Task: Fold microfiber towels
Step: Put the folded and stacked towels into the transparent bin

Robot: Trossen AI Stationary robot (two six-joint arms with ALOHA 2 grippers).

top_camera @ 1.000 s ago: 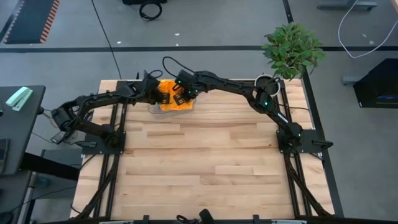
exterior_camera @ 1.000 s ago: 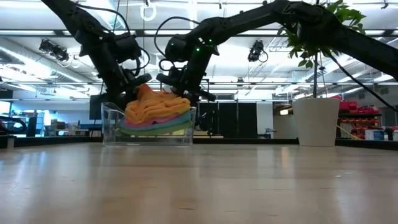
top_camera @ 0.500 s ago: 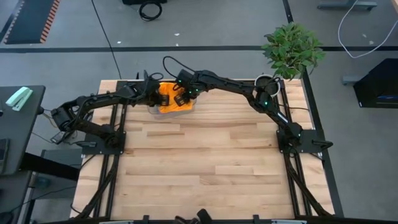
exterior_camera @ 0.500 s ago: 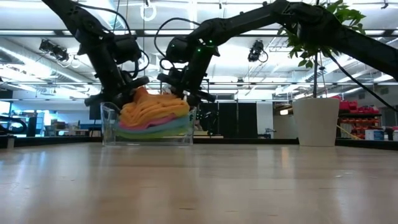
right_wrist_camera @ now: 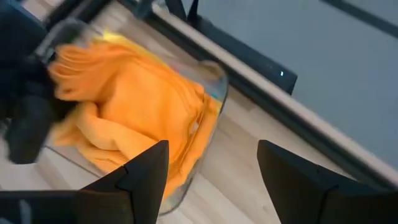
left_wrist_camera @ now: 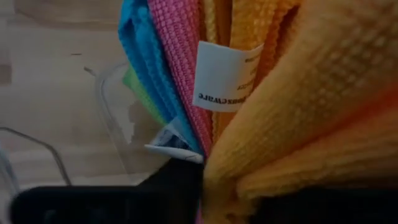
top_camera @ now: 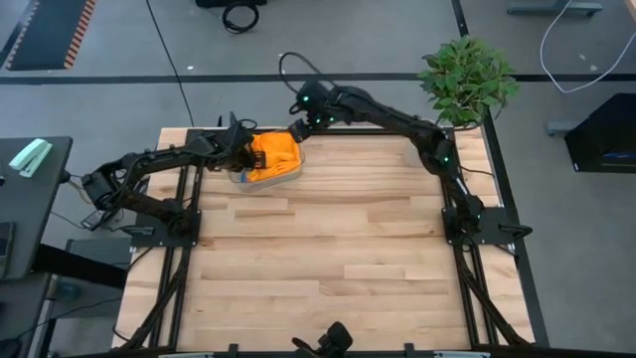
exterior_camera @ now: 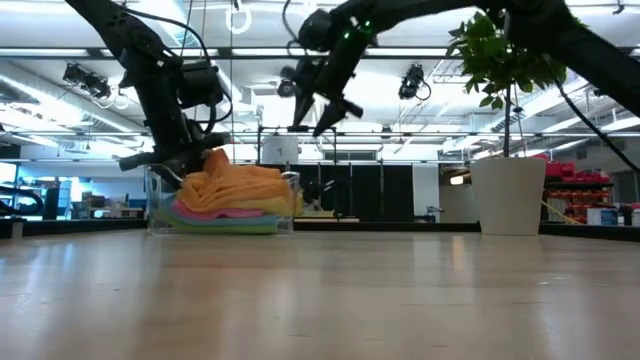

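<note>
So the microfiber towels (top_camera: 272,156) are sitting bunched up in the clear plastic tray (exterior_camera: 156,205) at the far edge of the wooden table (top_camera: 328,268), over on the left arm's side. The orange towel (exterior_camera: 235,185) is on top, all rumpled, and in the low view you can see pink, green and blue layers stacked under it.

The left gripper (top_camera: 237,151) is right at the pile's near-left edge, fingers buried in the cloth. In the left wrist view the orange towel (left_wrist_camera: 311,112) is pressed right up against the camera, with the pink towel (left_wrist_camera: 177,68) and blue towel (left_wrist_camera: 140,59) edges next to it and a white care tag (left_wrist_camera: 225,78) hanging out. It looks like it's pinching the orange fabric, but the fingertips are hidden, so I honestly can't tell.

The right gripper (top_camera: 301,127) is up in the air just beyond the tray's far corner, not touching anything. Its fingers (right_wrist_camera: 144,177) are spread wide with nothing between them, and the orange towel (right_wrist_camera: 137,109) sits below and ahead of it.

There's a potted plant (top_camera: 467,80) off past the right arm, well away from the tray.
</note>
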